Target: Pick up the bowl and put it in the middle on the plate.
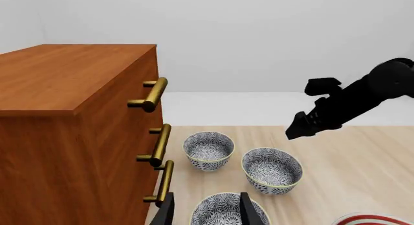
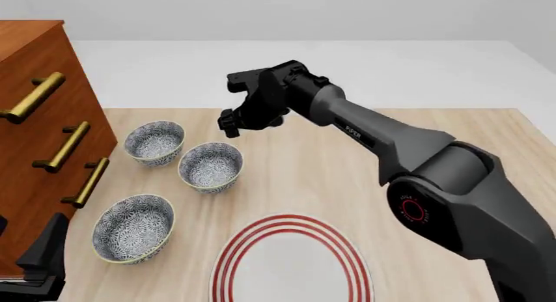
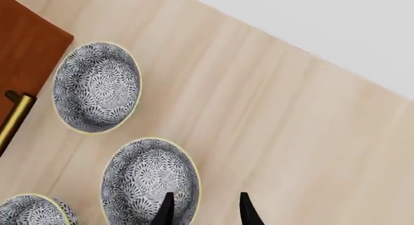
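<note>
We take the plate (image 2: 291, 263) as our landmark: a wide white disc with three red rings, lying at the near edge of the table (image 2: 417, 129), and nothing rests on it. Three patterned bowls sit beyond and to the left of it, all upright and all hollow, with nothing inside any of them. The middle bowl (image 2: 210, 166) stands just beyond the plate's far-left rim; it is the one nearest the right gripper (image 2: 228, 123), so we take it for the bowl of the task. A second bowl (image 2: 155, 142) lies farther from the plate, just beside the middle one toward the wooden drawer cabinet (image 2: 35, 146) with its brass handles. The nearest bowl (image 2: 133, 227) sits directly left of the plate, apart from it.

The right gripper hangs in the air above the far side of the middle bowl, touching nothing. In its wrist view its two fingers stand apart with the bowl's rim (image 3: 150, 184) showing beside them, so its pincer is spread and holds nothing.

The left gripper (image 1: 205, 210) sits low, left of the plate near the cabinet's foot, its fingers also parted and grasping nothing, with the nearest bowl seen between them.
</note>
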You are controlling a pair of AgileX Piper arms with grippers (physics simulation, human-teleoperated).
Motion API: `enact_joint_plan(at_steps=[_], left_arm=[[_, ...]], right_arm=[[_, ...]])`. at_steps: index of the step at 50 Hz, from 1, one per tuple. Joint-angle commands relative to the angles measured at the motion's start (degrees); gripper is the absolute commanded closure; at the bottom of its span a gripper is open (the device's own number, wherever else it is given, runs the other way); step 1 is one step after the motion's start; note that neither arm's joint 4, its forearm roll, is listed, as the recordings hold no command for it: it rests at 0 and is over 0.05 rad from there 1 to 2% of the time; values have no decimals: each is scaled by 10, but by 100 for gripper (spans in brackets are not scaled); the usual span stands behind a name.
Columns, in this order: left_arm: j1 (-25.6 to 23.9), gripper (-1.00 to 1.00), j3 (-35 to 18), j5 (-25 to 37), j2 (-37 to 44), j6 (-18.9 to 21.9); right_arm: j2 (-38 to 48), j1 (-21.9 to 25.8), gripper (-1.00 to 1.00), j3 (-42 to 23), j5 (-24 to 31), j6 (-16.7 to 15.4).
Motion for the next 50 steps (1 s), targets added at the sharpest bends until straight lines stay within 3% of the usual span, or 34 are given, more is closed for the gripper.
enact_joint_plan(at_steps=[1, 50], left_arm=[[0, -100, 0, 0, 0, 0], [0, -100, 0, 0, 0, 0]], right_arm=[[15, 15, -100, 6, -3, 0], [61, 21, -100, 14, -18, 14]])
